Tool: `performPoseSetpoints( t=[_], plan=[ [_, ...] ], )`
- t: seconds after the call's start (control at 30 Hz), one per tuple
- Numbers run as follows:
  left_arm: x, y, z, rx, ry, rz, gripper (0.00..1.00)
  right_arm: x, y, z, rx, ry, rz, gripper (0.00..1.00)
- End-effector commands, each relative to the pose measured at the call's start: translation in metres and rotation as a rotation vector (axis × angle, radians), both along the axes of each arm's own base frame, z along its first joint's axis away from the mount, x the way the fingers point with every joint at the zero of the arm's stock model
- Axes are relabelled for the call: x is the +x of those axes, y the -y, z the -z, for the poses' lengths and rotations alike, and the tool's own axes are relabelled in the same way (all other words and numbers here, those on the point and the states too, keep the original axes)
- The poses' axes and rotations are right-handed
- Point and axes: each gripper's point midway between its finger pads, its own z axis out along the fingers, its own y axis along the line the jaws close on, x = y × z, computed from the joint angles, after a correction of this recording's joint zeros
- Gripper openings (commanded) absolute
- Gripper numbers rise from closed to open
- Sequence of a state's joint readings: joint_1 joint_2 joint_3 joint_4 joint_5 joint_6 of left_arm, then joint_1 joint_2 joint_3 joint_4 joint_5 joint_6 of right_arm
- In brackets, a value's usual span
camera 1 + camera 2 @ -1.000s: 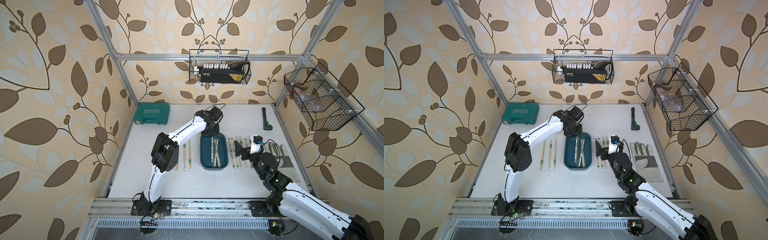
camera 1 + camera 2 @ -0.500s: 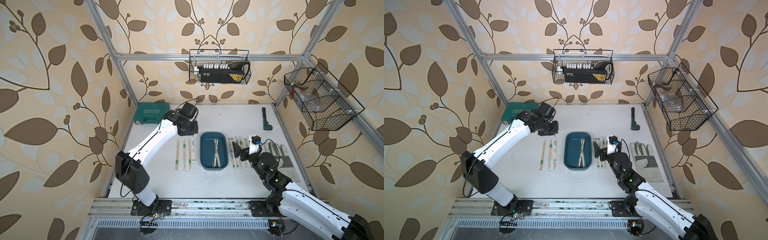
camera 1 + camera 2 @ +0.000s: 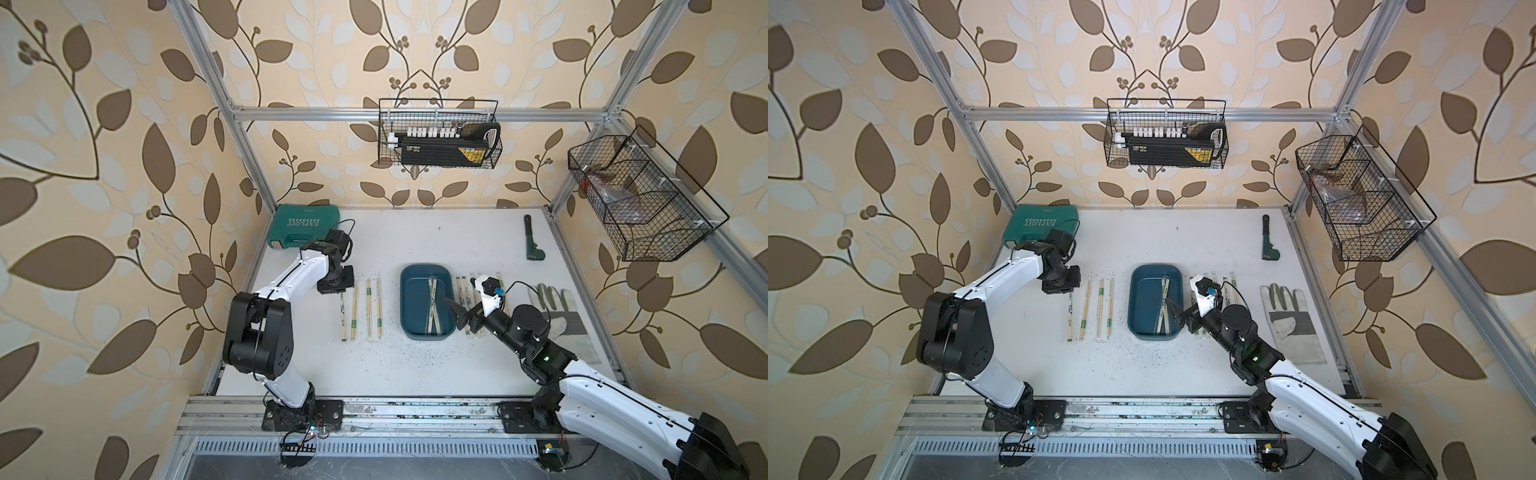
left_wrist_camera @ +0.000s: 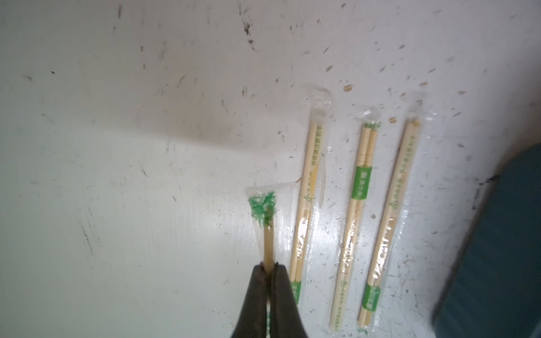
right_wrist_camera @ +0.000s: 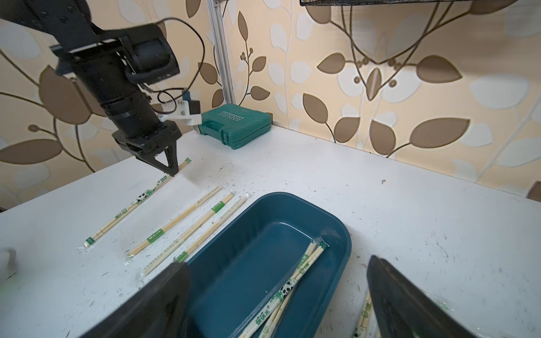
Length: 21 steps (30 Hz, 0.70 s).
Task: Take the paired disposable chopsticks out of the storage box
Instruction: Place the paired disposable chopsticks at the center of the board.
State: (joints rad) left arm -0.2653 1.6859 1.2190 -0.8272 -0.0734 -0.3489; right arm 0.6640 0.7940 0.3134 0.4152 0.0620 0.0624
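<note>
The storage box (image 3: pixel 411 299) (image 3: pixel 1142 299) (image 5: pixel 336 225), a dark teal tray, sits mid-table with paired disposable chopsticks (image 3: pixel 432 305) (image 3: pixel 1165 305) (image 5: pixel 292 281) crossed inside it. Left of the box, my left gripper (image 3: pixel 341 292) (image 3: pixel 1070 292) (image 4: pixel 269 267) (image 5: pixel 172 172) is shut on the far end of one sleeved pair (image 4: pixel 268 234) (image 5: pixel 131 204). That pair lies along the table, leftmost in a row with three other pairs (image 3: pixel 368 309) (image 3: pixel 1100 309). My right gripper (image 3: pixel 459 316) (image 3: pixel 1183 318) (image 5: pixel 278 292) stands open and empty over the box's near right corner.
Several more pairs (image 3: pixel 465 286) (image 3: pixel 1225 284) lie right of the box, partly under my right arm. A green EXPLOIT case (image 3: pixel 305 226) (image 5: pixel 234 124) stands at the back left. A glove (image 3: pixel 557 307) and a dark green tool (image 3: pixel 532 243) lie right. Wire baskets (image 3: pixel 438 141) hang above.
My left arm swung from above the box to the left with one pair and came down beside the row. My right gripper shifted towards the box's near right corner, still open.
</note>
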Motion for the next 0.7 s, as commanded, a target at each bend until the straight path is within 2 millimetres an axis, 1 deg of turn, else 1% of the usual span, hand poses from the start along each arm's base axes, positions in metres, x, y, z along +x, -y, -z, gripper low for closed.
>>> performPoseSetpoints(
  t=[0.0, 0.1, 0.17, 0.3, 0.33, 0.37, 0.53, 0.6, 0.67],
  plan=[
    [0.020, -0.006, 0.001, 0.063, 0.017, 0.049, 0.04, -0.001, -0.002, -0.014, 0.020, 0.032, -0.009, 0.98],
    [0.028, -0.009, 0.016, 0.101, 0.002, 0.067, 0.04, -0.002, 0.001, -0.015, 0.030, 0.036, 0.000, 0.98],
    [0.032, -0.011, 0.022, 0.123, -0.014, 0.067, 0.03, -0.003, 0.002, -0.017, 0.034, 0.039, 0.005, 0.98],
    [0.037, -0.009, 0.029, 0.119, 0.000, 0.073, 0.04, -0.003, 0.004, -0.017, 0.034, 0.038, 0.012, 0.98],
    [0.038, -0.008, 0.030, 0.119, 0.004, 0.071, 0.05, -0.003, 0.004, -0.017, 0.035, 0.039, 0.014, 0.98],
    [0.039, -0.007, 0.030, 0.112, 0.005, 0.069, 0.09, -0.002, 0.004, -0.018, 0.034, 0.039, 0.016, 0.98],
    [0.040, -0.002, 0.038, 0.089, -0.001, 0.073, 0.17, -0.001, 0.004, -0.017, 0.031, 0.035, 0.019, 0.98],
    [0.042, 0.002, 0.038, 0.066, 0.008, 0.076, 0.20, 0.000, 0.005, -0.016, 0.026, 0.030, 0.024, 0.98],
    [0.042, 0.001, 0.035, 0.068, 0.004, 0.061, 0.22, 0.000, 0.004, -0.015, 0.024, 0.028, 0.024, 0.98]
  ],
)
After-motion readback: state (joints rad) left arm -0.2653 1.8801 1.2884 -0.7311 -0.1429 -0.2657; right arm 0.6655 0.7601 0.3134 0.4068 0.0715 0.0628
